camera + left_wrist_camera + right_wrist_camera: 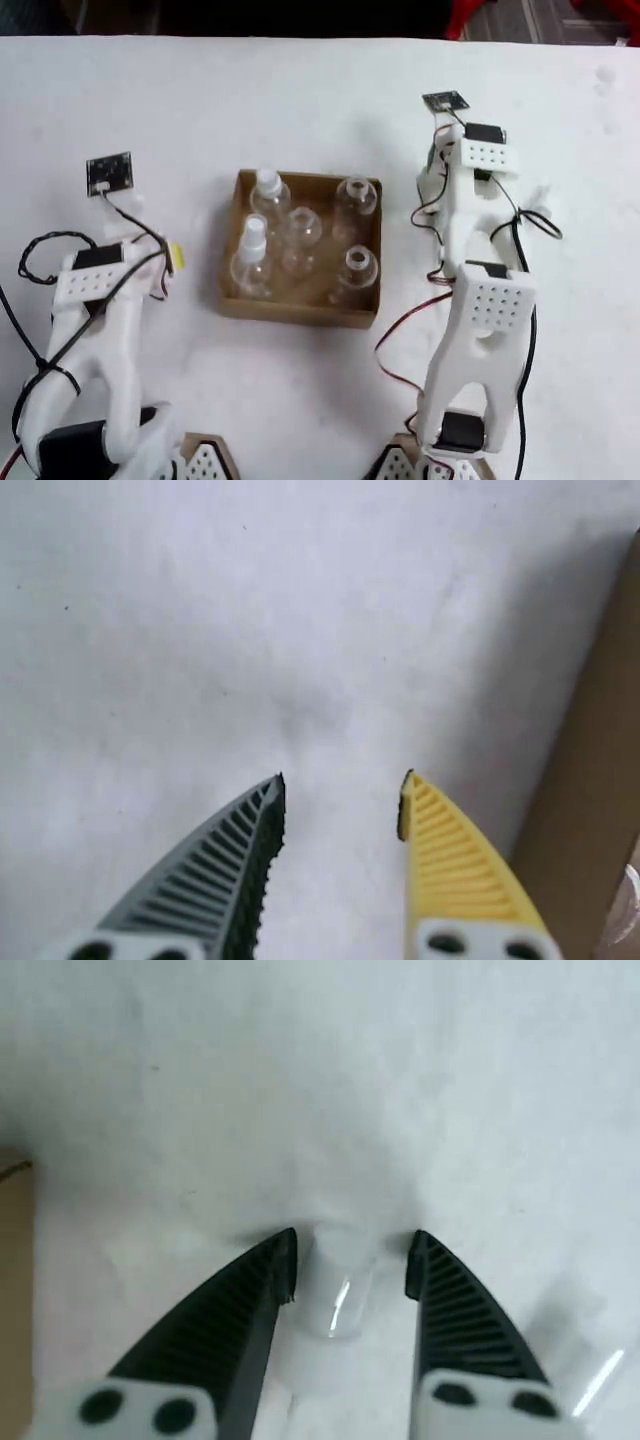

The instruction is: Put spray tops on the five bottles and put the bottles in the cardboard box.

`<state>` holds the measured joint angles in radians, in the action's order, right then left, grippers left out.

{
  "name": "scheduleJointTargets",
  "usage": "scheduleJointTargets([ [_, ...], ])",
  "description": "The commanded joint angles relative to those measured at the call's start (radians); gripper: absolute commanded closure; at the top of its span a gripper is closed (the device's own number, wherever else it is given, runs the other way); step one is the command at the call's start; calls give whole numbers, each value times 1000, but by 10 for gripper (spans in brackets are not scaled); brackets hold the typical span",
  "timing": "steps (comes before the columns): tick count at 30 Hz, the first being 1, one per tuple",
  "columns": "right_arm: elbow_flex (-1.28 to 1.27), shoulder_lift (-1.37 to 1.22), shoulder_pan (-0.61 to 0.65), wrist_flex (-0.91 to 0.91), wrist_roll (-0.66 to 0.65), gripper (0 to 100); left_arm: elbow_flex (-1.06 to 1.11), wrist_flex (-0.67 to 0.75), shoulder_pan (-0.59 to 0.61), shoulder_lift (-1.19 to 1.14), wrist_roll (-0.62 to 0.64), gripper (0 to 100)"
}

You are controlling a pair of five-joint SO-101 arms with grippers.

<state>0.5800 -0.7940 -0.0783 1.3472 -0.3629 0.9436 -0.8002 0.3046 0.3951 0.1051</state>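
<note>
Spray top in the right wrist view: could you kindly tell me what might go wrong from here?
1. The spray top lies inside the open right gripper with slack on both sides; an off-centre close could tip it or squirt it away.
2. The uncapped bottles stand close together in the cardboard box, so lowering a top may knock a neighbour.
3. The left gripper hangs open right beside the box wall and might nudge it.

Five bottles (pixel 300 235) in cardboard box (pixel 300 310), spray top (pixel 335 1300) between tips of right tool (pixel 350 1256)
</note>
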Motion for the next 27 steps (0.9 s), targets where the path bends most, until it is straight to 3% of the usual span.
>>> scheduleJointTargets([
  [1, 37, 15, -15, 13, -11, 964, -44, -6, -10, 2, -15, 820],
  [7, 37, 110, -22, 73, -11, 985, -43, -6, -10, 2, -15, 820],
  [27, 29, 773, -7, 366, -3, 982, -41, -6, -8, 2, -15, 823],
])
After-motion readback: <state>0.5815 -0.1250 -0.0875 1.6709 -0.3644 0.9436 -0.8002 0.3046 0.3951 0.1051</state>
